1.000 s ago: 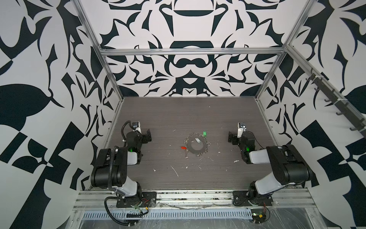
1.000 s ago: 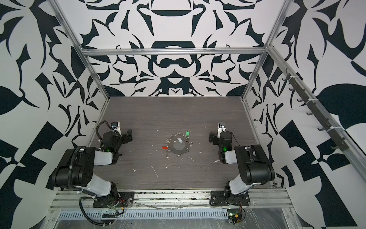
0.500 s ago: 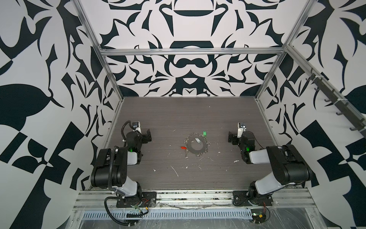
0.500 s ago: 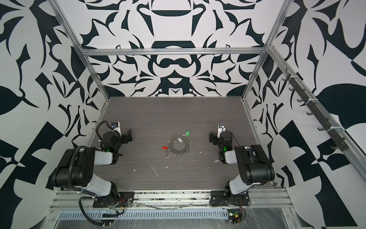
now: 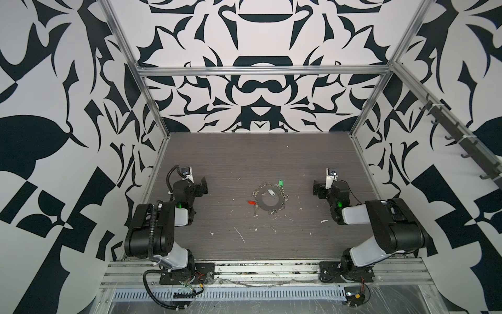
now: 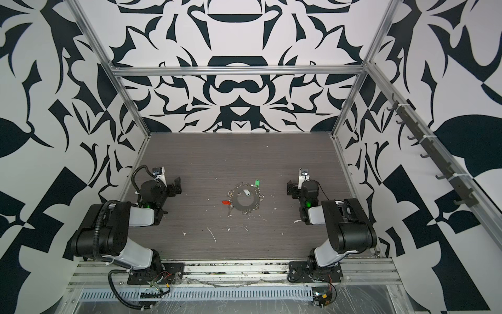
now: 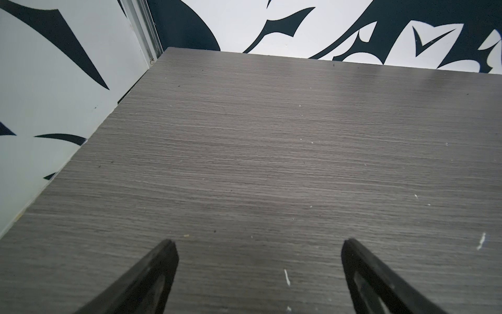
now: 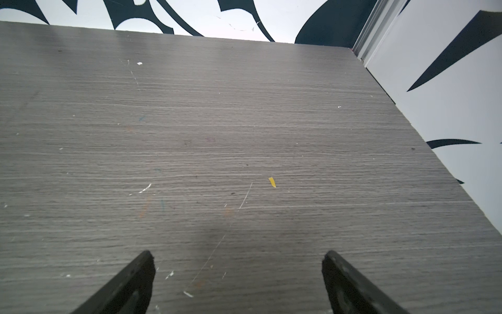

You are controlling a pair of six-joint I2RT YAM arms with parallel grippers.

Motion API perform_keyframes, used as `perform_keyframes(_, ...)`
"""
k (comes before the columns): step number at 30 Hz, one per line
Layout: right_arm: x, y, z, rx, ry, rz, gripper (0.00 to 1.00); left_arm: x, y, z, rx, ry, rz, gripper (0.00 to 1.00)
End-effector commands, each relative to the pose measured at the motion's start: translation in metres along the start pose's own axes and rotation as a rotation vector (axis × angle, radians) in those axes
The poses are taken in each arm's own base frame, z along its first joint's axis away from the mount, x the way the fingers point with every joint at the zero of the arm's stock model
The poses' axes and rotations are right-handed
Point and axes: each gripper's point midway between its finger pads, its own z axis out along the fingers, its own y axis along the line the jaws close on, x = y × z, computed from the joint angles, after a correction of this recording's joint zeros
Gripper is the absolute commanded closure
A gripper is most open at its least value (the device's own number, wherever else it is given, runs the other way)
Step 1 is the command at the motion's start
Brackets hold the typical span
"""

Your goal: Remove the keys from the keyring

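Observation:
The keyring [image 5: 261, 204] [image 6: 239, 203] lies flat mid-table, a grey disc fringed with small wire loops. Keys hang off it: a green tag [image 5: 280, 183] [image 6: 256, 182] at its far edge, a red-orange tag [image 5: 251, 202] [image 6: 225, 202] with a silvery key [image 5: 255, 210] on its left side, and a white tag [image 5: 270, 192] on the disc. My left gripper [image 5: 202, 186] [image 6: 176, 186] [image 7: 259, 242] rests well left of the ring, open and empty. Well to the right, my right gripper [image 5: 316, 189] [image 6: 290, 189] [image 8: 238, 253] is also open and empty. Neither wrist view shows the ring.
White scraps [image 5: 240, 234] litter the grey wood-grain table [image 5: 244, 157] in front of the ring. A yellow scrap [image 8: 272, 181] lies ahead of the right gripper. Patterned walls close in three sides, and a hook rail [image 5: 461, 141] runs along the right wall.

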Motion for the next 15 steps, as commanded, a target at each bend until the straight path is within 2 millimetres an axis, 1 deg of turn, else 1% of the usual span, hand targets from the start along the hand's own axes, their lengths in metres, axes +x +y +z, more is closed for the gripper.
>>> perform_keyframes(1, -0.021, -0.004, 0.002, 0.027, -0.062, 0.01, 0.01, -0.015, 0.001, 0.004, 0.001, -0.045, -0.015, 0.0)
perform_keyframes(5, -0.022, -0.005, 0.002, 0.038, -0.063, 0.013, 0.01, -0.014, -0.001, 0.004, 0.01, -0.042, -0.01, 0.01)
perform_keyframes(10, -0.022, -0.005, 0.001, 0.035, -0.066, 0.013, 0.01, -0.015, 0.002, 0.003, -0.005, -0.049, -0.011, 0.01)
perform_keyframes(12, -0.026, -0.008, 0.001, 0.053, -0.069, 0.021, 0.01, -0.017, 0.001, 0.002, -0.001, -0.059, -0.007, 0.0)
perform_keyframes(15, -0.035, -0.01, -0.002, 0.064, -0.051, 0.023, 0.02, -0.025, -0.003, -0.005, 0.022, -0.068, -0.004, 0.0)
